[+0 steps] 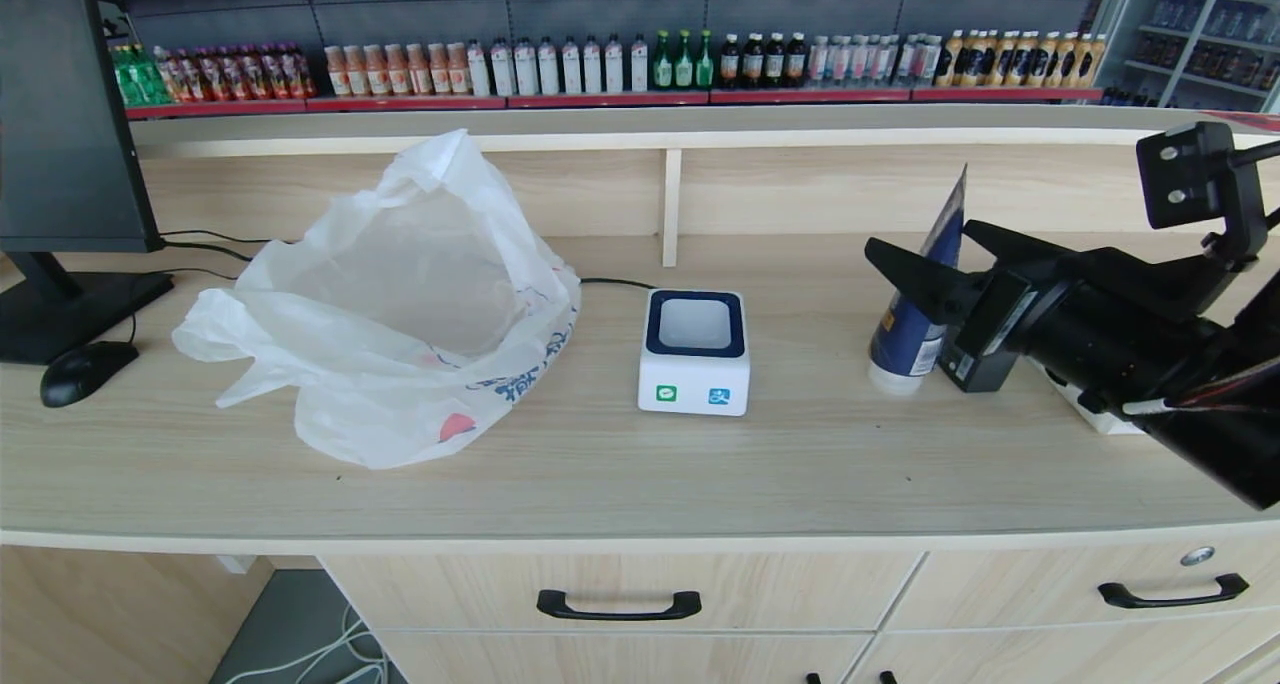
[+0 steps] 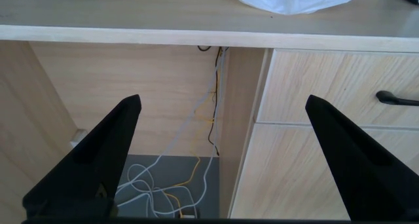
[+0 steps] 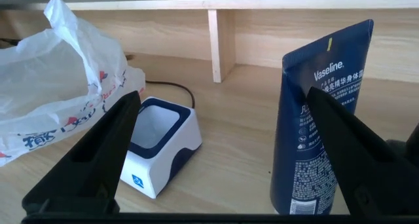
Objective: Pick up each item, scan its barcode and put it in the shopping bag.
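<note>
A dark blue lotion tube [image 1: 912, 324] stands upright on its white cap at the right of the wooden counter [image 1: 600, 464]. My right gripper [image 1: 920, 239] is open just beside it, and the tube [image 3: 321, 126] rises in front of one finger, not gripped. The white barcode scanner [image 1: 694, 351] with a dark blue rim sits mid-counter, also seen as the scanner [image 3: 157, 145] from the right wrist. The white plastic shopping bag [image 1: 400, 294] lies crumpled to the scanner's left, its mouth gaping upward. My left gripper [image 2: 222, 99] hangs open below the counter edge, holding nothing.
A monitor [image 1: 60, 114] on its stand and a black mouse [image 1: 85, 372] occupy the far left. A raised back ledge with an upright divider [image 1: 671, 207] borders the counter. Drawers with black handles [image 1: 617, 605] lie beneath. A white block [image 1: 1100, 416] sits under the right arm.
</note>
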Tool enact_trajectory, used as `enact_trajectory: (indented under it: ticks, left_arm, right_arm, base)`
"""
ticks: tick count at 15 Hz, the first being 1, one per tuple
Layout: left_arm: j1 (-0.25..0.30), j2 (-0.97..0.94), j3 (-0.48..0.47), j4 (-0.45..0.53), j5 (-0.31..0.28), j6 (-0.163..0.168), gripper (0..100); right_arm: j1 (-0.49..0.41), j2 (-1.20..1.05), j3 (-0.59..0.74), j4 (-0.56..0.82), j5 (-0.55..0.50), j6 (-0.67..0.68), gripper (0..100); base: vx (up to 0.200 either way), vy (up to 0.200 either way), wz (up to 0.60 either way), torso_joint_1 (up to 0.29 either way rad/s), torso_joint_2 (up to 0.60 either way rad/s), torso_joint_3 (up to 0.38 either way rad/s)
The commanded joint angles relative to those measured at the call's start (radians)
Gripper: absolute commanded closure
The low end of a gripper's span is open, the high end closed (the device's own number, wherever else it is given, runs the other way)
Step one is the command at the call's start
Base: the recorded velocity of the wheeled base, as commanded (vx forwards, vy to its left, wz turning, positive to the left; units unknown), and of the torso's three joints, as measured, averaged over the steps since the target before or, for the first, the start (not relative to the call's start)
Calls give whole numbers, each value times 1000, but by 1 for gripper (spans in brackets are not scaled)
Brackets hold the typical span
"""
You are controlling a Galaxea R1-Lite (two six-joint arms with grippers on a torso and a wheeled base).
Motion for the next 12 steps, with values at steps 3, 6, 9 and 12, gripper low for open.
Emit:
enact_trajectory:
  ticks: [3,6,9,12]
  left_arm:
    - [0,0,0,0,0,0,0]
    - [0,0,0,0,0,0,0]
    - [0,0,0,-1,0,0,0]
    - [0,0,0,0,0,6,0]
  right_arm:
    - [0,32,-18,-1,2,10,0]
    - [0,44,-33,-3,2,18,0]
    - [2,44,-28,-4,2,36,0]
    - [2,65,-38,-33,2,64,0]
  base:
    - [0,0,0,0,0,0]
    - [0,0,0,0,0,0]
    - [0,0,0,0,0,0]
    - [0,0,0,0,0,0]
